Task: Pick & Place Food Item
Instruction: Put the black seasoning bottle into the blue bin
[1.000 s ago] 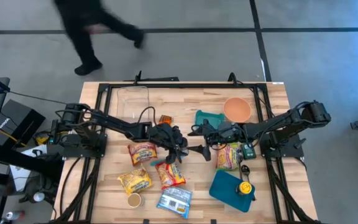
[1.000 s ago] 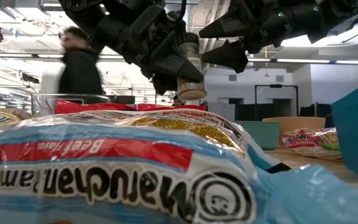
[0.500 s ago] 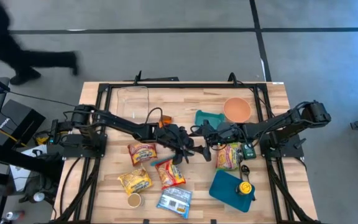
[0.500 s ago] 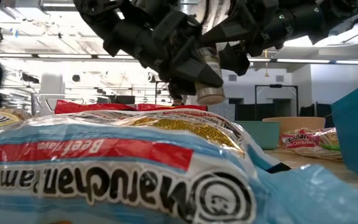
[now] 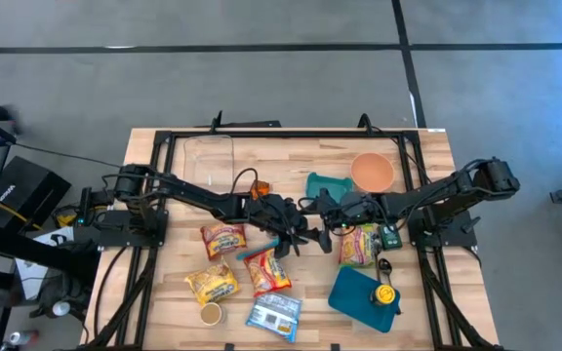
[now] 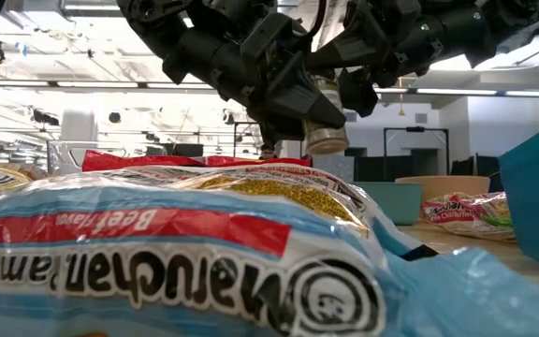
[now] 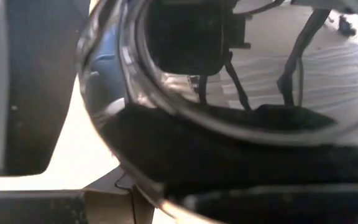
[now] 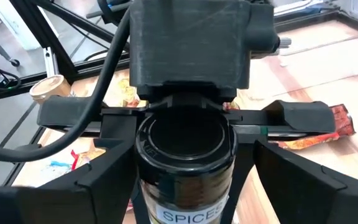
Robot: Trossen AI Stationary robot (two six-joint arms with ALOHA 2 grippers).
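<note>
The left claw (image 6: 293, 89) is gripping a spice jar (image 8: 185, 168) up in the air over the middle of the wooden counter (image 5: 427, 166); the jar is round and see-through, with a black lid and brown spice showing inside; the right claw (image 8: 185, 186) is reaching in around the jar, its fingers (image 8: 104, 180) spread wide on both sides, not pinching; crinkly noodle packets (image 5: 224, 239) are lying on the counter below; a round orange bowl (image 5: 372, 172) is sitting near the far edge.
</note>
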